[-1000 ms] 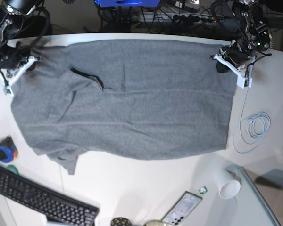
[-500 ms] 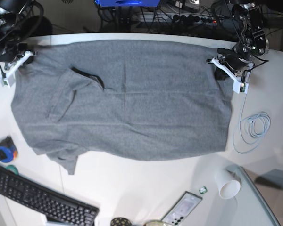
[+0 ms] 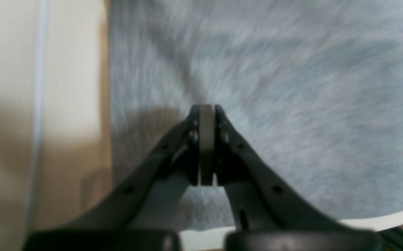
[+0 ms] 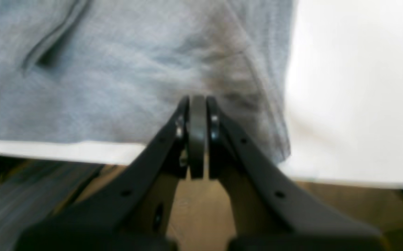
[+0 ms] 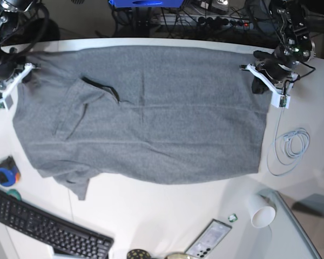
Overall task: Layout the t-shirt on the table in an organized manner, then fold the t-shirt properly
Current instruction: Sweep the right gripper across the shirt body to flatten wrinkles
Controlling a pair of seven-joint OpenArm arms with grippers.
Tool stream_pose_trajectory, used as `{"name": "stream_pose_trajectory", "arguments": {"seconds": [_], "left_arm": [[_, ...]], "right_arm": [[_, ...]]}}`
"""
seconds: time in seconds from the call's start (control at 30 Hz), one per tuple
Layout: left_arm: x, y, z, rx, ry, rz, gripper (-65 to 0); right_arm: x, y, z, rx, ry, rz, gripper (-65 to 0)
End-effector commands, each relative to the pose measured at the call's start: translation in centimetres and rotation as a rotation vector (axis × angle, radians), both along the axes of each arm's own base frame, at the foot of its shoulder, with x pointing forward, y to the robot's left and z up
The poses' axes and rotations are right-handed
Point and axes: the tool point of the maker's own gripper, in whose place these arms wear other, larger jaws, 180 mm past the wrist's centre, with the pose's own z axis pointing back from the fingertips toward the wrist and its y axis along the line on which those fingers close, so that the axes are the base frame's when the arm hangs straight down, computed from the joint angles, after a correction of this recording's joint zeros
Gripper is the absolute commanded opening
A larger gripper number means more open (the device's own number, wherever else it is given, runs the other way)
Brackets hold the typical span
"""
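Moved: both arms shifted slightly at far corners; shirt (image 5: 146, 113) unchanged.
Shirt: soft, light, limp; take corners.
Left gripper (image 3: 206, 108): pressed together, empty.
Right gripper (image 4: 197, 99): pressed together, empty.

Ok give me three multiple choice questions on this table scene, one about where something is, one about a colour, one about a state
1. Where does the white cable lie?
A. on the bare table, apart from the t-shirt's edge, on the base view's right
B. on top of the t-shirt
C. under the keyboard

2. What colour is the t-shirt?
A. red
B. heather grey
C. black

3. How does the paper cup sit?
A. upright
B. on its side
C. stacked on the phone

Answers:
1 A, the coil rests on white tabletop past the cloth's edge.
2 B, all views show grey fabric.
3 A, its open mouth faces up toward the camera, near the grey corner panel.
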Motion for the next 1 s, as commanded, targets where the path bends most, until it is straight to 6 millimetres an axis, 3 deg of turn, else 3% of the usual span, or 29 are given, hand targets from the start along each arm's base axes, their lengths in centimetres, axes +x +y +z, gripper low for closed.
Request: {"name": "stream_pose_trajectory", "arguments": {"seconds": [0.0,0.13,0.23,0.5,0.73,0.97], "left_arm": [[0.6,1.3,1.4,0.032,-0.043,0.016,-65.0],[0.3,2.3,1.7,0.047,-0.027,0.044,-65.0],[0.0,2.2,1.6,0.036,-0.029,0.063,-65.0],[-0.9,4.9,2.1,0.059,-0.033,0.142,-65.0],[-0.9,5.0,2.1,0.061,-0.034,0.143,-65.0],[-0.9,5.0,2.1,0.061,-0.033,0.141,-65.0]], "right_arm": [[2.1,0.6,1.2,-0.009,-0.062,0.043,-64.2],[4.5,4.5,0.6,0.042,-0.076,0.159,-64.2],[5.5,5.9,-0.5,0.093,-0.076,0.175,-64.2],[5.5,6.9,-3.0,0.171,-0.039,0.152,-64.2],[5.6,8.0,-4.7,0.235,-0.018,0.126,-64.2],[6.6,8.3,-4.2,0.241,-0.034,0.135,-64.2]]}}
